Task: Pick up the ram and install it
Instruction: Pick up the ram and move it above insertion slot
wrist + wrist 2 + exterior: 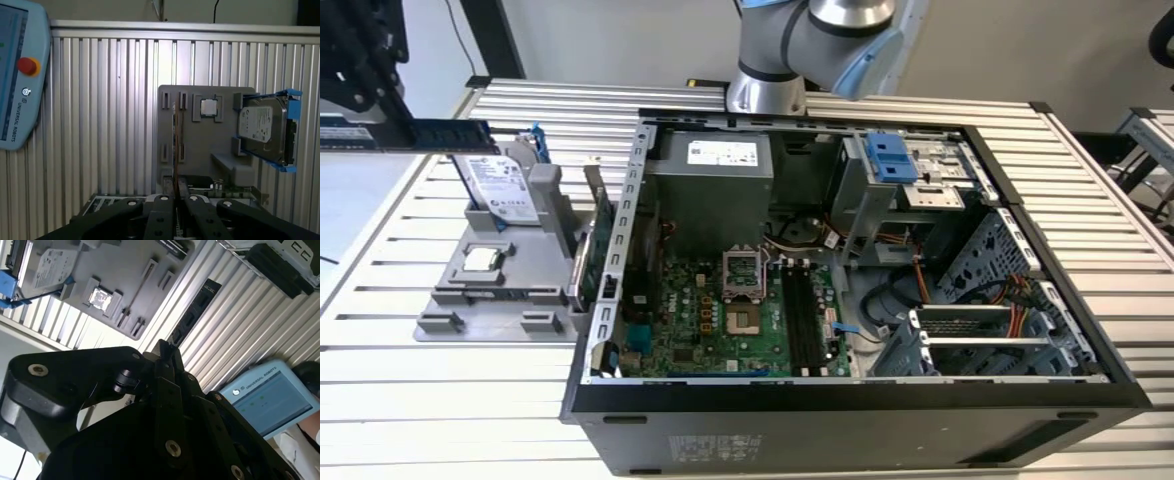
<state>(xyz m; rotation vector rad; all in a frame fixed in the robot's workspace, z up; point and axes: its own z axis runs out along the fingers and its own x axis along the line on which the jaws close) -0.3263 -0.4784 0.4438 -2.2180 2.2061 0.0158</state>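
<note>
Table (454,400): ribbed aluminium slats. It carries everything else.
Computer case (854,420): a black tower lying on its side with the panel off. Its near wall has a pale sticker whose print is too small to make out.
Robot arm (814,50): silver and pale blue, rising behind the case at the far edge of the table.
Motherboard (694,310): a large green board flat on the case floor, towards the exterior view's left.
Power supply (720,170): a grey box at the far end of the case, with a white label on top.
Grey holder (494,300): a moulded tray outside the case, on the exterior view's left.
Pendant (15,75): a pale blue control tablet with a red button, a lit screen and a line of print down its edge.
Gripper (387,118): black linkage fingers hanging above the far end of the grey holder. In both wrist views the jaws are pinched tight on the ram.
Hard drive (500,190): silver with blue rails, standing on edge in the holder. Its white label faces outward.
Memory slots (807,315): long black sockets on the motherboard, just beside the processor socket (744,290).
Ram (447,135): a dark, narrow stick held roughly level in the air, outside the case and well apart from the slots. In the second wrist view (195,310) it juts out past the fingertips, with a small pale marking near its far end.
Processor chip (483,260): a small silver square seated in the holder, near the hard drive.
</note>
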